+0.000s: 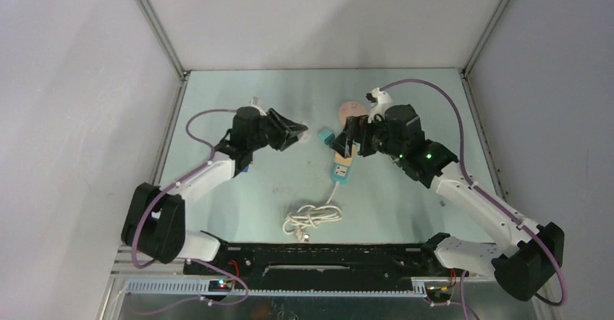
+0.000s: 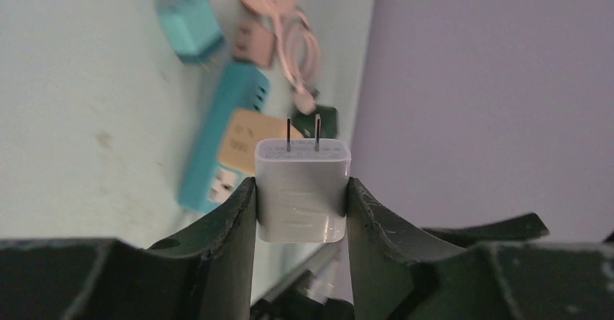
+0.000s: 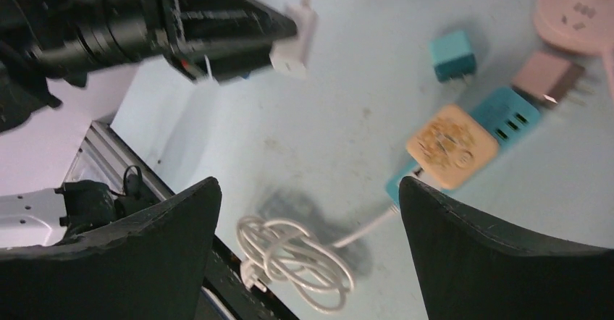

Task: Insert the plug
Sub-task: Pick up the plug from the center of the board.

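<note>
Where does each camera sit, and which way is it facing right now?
Top external: above and behind the robot, looking down at the table; left arm and right arm show.
Left wrist: on the left gripper, shut on the white plug, facing the power strip.
Right wrist: above the open right gripper, facing down; left gripper shows.
All share the power strip.

Pale green table — grey walls
</note>
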{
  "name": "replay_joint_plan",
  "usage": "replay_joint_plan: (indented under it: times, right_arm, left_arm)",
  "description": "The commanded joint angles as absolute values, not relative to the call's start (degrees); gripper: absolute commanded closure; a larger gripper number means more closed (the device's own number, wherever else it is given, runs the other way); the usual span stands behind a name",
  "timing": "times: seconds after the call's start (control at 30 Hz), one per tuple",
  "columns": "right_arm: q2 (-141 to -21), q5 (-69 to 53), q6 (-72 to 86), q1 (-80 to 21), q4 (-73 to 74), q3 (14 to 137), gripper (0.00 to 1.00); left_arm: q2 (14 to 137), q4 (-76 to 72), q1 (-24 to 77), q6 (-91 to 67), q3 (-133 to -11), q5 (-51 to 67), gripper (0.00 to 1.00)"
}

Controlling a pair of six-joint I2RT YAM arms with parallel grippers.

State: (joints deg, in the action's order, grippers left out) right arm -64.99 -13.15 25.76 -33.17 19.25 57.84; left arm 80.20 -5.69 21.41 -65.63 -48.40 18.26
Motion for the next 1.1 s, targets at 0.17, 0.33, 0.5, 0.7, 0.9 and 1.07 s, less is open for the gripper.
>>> replay_joint_plan:
  times: [0.17,0.33,0.5,0.7,0.9,1.07]
  right_arm:
    - [-68.3,2.4,26.4,-45.1,4.4,57.9,0.14]
    - [-68.8,6.9,22.0,-48.9,-0.9,57.5,0.19]
    - [-70.8,8.1,20.0,-50.8,-5.1,57.6,0.2]
    - [-73.7,11.6,18.5,-52.1,-8.3,57.6,0.31]
    - [-76.7,16.9,13.3,-55.1,-12.4,57.6,0.33]
    - [-77.8,18.6,12.9,-55.7,-14.0,57.8,0.41]
  left_arm:
    - [66.9,-18.7,26.9,-92.1,-41.3,13.6,1.0]
    - [64.2,-19.4,28.0,-97.7,-39.1,13.8,1.0]
    - [65.0,-23.2,28.5,-100.6,-38.2,16.1,1.0]
    - [65.9,-27.2,29.0,-103.5,-36.7,16.6,1.0]
    - [67.2,-30.1,29.3,-105.4,-36.1,17.4,1.0]
    - [67.6,-31.7,29.4,-106.1,-35.5,17.7,1.0]
